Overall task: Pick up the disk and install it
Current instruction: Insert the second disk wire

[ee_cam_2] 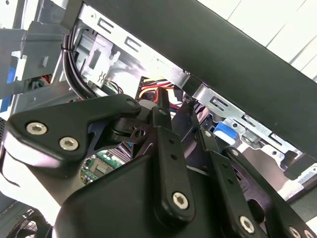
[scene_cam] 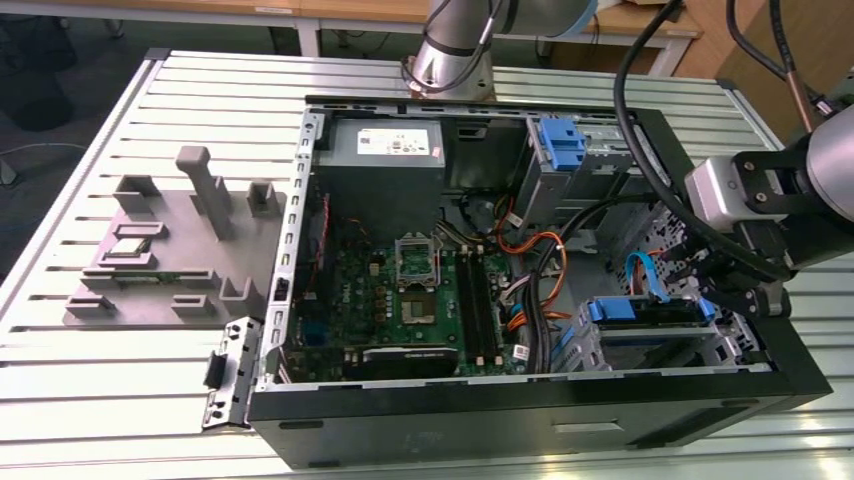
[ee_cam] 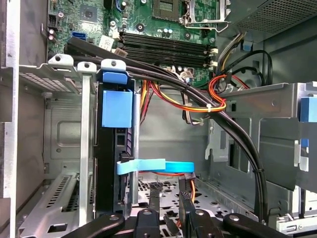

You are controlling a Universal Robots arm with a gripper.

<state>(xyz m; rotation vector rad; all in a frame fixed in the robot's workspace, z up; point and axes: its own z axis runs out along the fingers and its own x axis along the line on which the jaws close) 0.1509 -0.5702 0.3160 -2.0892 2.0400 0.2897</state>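
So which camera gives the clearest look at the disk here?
The first wrist view: the disk stands edge-on in its metal bay, its blue carrier tab and a blue cable plainly seen. The exterior view shows it smaller, beside the gripper. The second wrist view shows a blue corner that may be it.

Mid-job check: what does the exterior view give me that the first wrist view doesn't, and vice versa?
The exterior view adds the grey slotted table, the grey parts fixture and the silver power supply. The first wrist view adds the tool tips, apart and empty, near the perforated metal floor. Both share the green motherboard and the blue-framed disk seated edge-on in its cage.
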